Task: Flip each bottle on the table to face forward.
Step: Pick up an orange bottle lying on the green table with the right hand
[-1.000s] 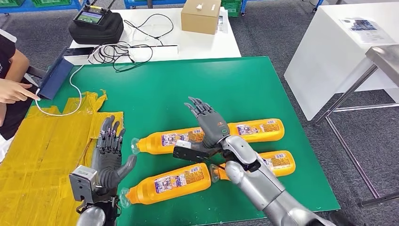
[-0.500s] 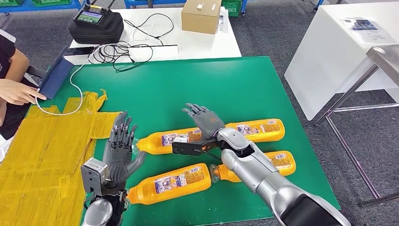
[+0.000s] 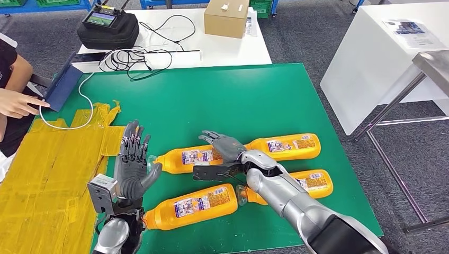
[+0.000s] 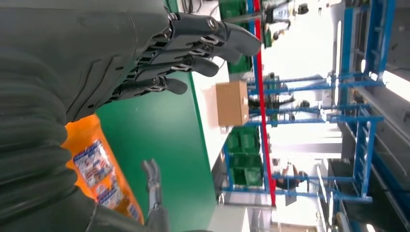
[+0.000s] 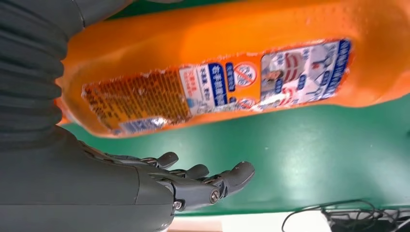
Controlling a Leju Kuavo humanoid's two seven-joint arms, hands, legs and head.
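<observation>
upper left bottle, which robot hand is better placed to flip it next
Right, probably. The right robot hand is low over the upper left bottle, fingers spread across its body, and its wrist view shows the label close beside the palm. The left robot hand is raised upright by the cap end, holding nothing.

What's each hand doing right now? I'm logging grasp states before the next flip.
Left hand: open, fingers apart, holding nothing.
Right hand: open, over a bottle, not gripping it.
</observation>
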